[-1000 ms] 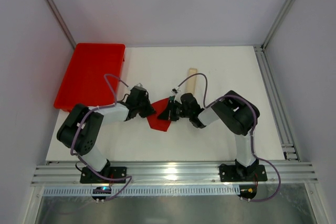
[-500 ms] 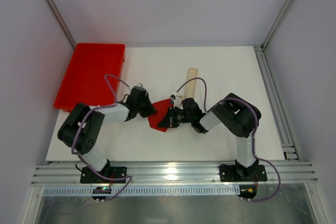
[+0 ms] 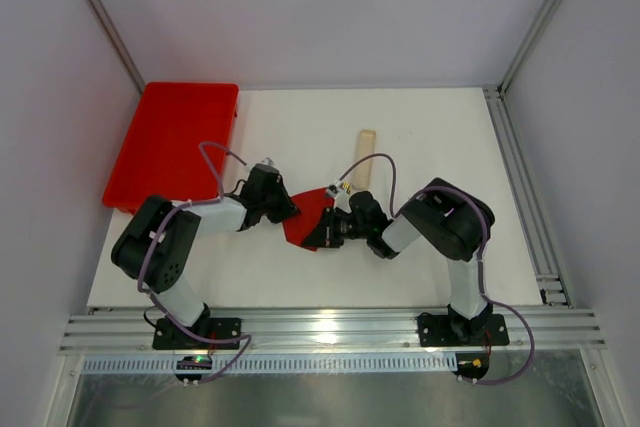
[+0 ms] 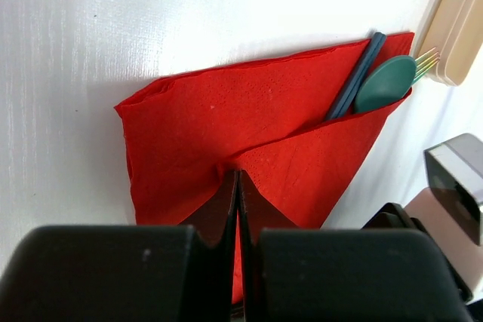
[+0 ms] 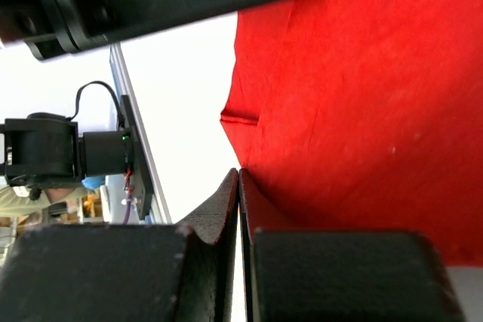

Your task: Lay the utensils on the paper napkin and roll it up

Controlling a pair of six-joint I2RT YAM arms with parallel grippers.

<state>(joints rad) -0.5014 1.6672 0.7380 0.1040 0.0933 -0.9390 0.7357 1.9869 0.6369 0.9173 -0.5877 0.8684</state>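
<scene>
The paper napkin (image 3: 306,215) lies folded near the table's middle. In the left wrist view the napkin (image 4: 219,115) is a folded pocket. The teal utensils (image 4: 381,83) poke out of its far right corner: a spoon bowl, a dark handle and pale fork tines. My left gripper (image 3: 287,210) is shut on the pocket's fold, also seen in its own view (image 4: 238,176), with red paper between the jaws. My right gripper (image 3: 319,234) is shut. Its tips (image 5: 239,174) touch the edge of the napkin (image 5: 362,103), and no paper shows between the jaws.
A big red plastic tray (image 3: 170,142) sits at the back left. A pale beige strip (image 3: 363,157) lies just behind the napkin and shows in the left wrist view (image 4: 460,24). The two grippers are close together over the napkin.
My right gripper has moved toward me across the napkin. The raised flap now lies lower and flatter. My left gripper has barely moved.
</scene>
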